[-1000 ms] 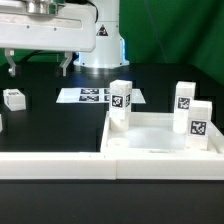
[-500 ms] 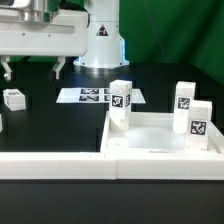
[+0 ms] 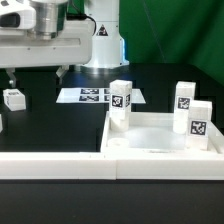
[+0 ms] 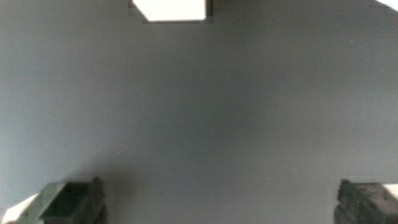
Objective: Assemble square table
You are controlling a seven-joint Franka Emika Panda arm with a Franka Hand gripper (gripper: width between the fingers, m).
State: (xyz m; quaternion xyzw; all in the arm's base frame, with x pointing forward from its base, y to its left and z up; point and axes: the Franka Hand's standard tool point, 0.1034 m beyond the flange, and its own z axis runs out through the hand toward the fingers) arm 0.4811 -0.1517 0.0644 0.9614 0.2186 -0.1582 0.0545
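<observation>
- In the exterior view, the gripper (image 3: 36, 75) hung over the black table (image 3: 50, 125) toward the far left, its two fingers (image 3: 60, 72) spread wide apart with nothing between them.
- The table top (image 3: 165, 140), a white square tray with a raised rim, sat at the near right with three white legs standing in it.
- One leg (image 3: 121, 99) stood at the tray's far left corner, a second leg (image 3: 185, 96) at the far right, and a third leg (image 3: 199, 124) nearer on the right; each bore a black-and-white tag, with no readable letters.
- A fourth leg (image 3: 14, 98) lay loose on the table at the left, just below the gripper's height in the picture and apart from it.
- The marker board (image 3: 95, 96) lay flat behind the tray.
- The arm's white base (image 3: 103, 40) carried a small dark logo, too blurred to read.
- In the wrist view, the fingertips (image 4: 71, 202) framed bare dark table, holding nothing; a white block (image 4: 171, 9) showed at the edge, too cropped to identify.
</observation>
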